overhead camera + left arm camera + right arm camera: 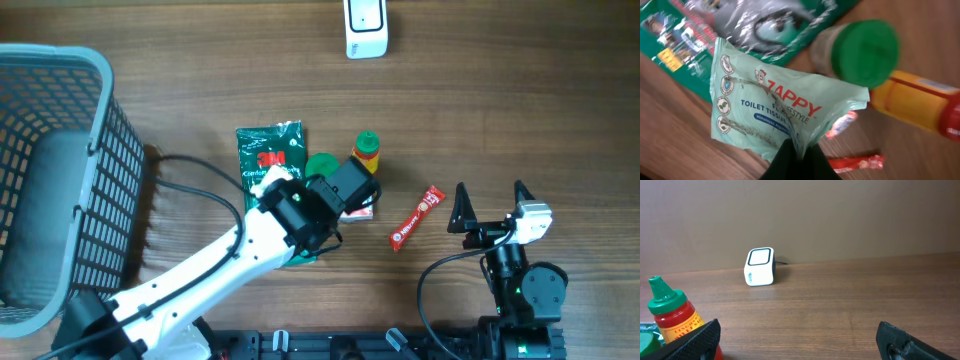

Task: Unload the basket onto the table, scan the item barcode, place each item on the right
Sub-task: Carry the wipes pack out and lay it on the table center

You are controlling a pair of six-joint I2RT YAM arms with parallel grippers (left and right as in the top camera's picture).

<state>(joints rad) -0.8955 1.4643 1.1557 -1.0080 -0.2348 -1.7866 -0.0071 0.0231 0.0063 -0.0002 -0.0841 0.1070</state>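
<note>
The mint pouch (pixel 785 107) reads "ZAPPY TOILET TISSUE", perhaps "Himalayan" beneath.

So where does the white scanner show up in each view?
Overhead: the white scanner is at the top edge, right of centre.
Left wrist: not in it.
Right wrist: white scanner, left of centre, mid-height.
Shared landmark: the sauce bottle, at the right in the left wrist view and bottom left in the right wrist view.

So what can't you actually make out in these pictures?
Left wrist: no barcode shows on the tissue pack; the left fingers cover its bottom corner.
Overhead: the left arm hides most of that pack; the top edge cuts off the white scanner; print on the red sachet is too small.
</note>
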